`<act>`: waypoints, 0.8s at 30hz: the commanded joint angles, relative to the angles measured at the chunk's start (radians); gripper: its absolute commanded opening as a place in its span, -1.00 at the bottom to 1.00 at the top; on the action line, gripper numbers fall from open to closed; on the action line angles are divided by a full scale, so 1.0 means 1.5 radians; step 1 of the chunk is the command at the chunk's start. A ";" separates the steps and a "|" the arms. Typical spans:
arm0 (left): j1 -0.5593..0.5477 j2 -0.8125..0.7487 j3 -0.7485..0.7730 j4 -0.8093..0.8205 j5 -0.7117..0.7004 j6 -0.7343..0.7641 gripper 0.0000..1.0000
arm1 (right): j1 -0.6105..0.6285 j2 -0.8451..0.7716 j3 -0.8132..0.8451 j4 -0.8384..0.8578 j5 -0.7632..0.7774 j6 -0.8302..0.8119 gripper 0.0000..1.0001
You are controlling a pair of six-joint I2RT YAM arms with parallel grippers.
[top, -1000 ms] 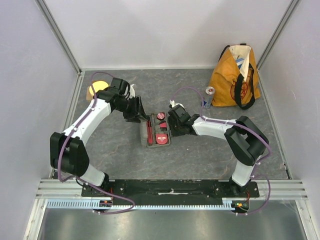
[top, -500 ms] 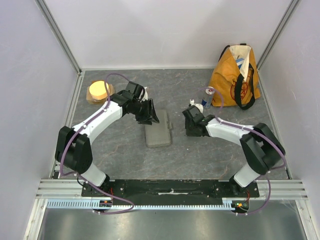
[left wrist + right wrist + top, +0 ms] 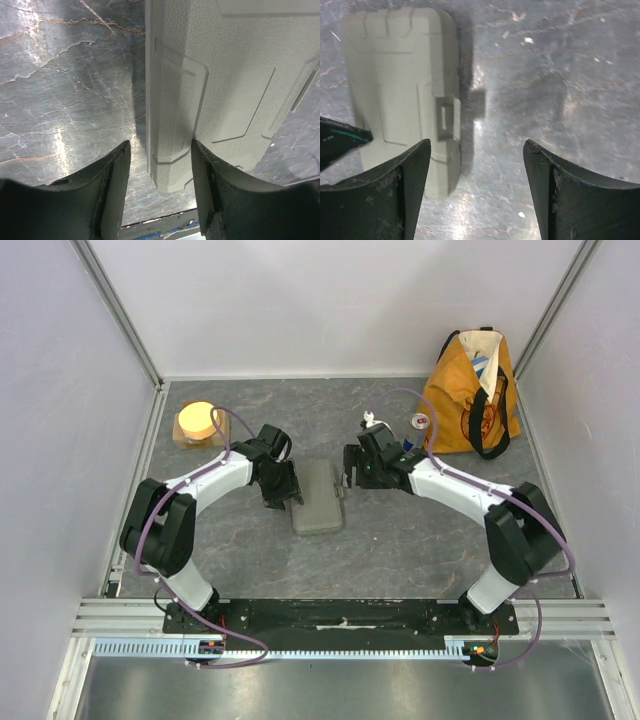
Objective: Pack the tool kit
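Note:
The tool kit [image 3: 318,497] is a flat grey case lying closed in the middle of the table; its tools are hidden inside. My left gripper [image 3: 284,490] is at the case's left edge. In the left wrist view the gripper [image 3: 161,165] is open, with a corner of the grey lid [image 3: 220,75] showing between the fingers. My right gripper [image 3: 351,473] is at the case's upper right edge. In the right wrist view the gripper [image 3: 476,150] is open and empty above bare table, with the case [image 3: 400,85] and its latch [image 3: 447,118] just left of it.
An orange tote bag [image 3: 470,395] stands at the back right with a drink can [image 3: 419,428] beside it. A round yellow object [image 3: 197,422] sits at the back left. Walls close in the table on three sides.
The case was open with red tools showing one second ago; its lid is now shut. The left gripper has moved down against the case's side, and the right one has risen.

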 commanded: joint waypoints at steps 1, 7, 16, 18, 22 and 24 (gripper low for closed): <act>-0.009 0.036 -0.038 0.000 -0.049 -0.040 0.14 | 0.002 0.066 0.061 0.016 -0.074 -0.014 0.63; -0.018 0.061 -0.069 -0.001 -0.063 -0.045 0.12 | 0.015 0.114 0.070 0.028 -0.105 -0.027 0.62; -0.024 0.076 -0.062 0.000 -0.059 -0.032 0.08 | 0.024 0.162 0.057 0.033 -0.089 -0.035 0.46; -0.024 0.076 -0.059 0.002 -0.055 -0.028 0.08 | 0.025 0.174 0.056 0.038 -0.095 -0.041 0.36; -0.022 0.076 -0.060 0.011 -0.041 -0.022 0.06 | 0.028 0.190 0.049 0.063 -0.108 -0.056 0.00; -0.023 0.077 -0.061 0.014 -0.033 -0.018 0.06 | 0.036 0.197 0.046 0.069 -0.101 -0.065 -0.09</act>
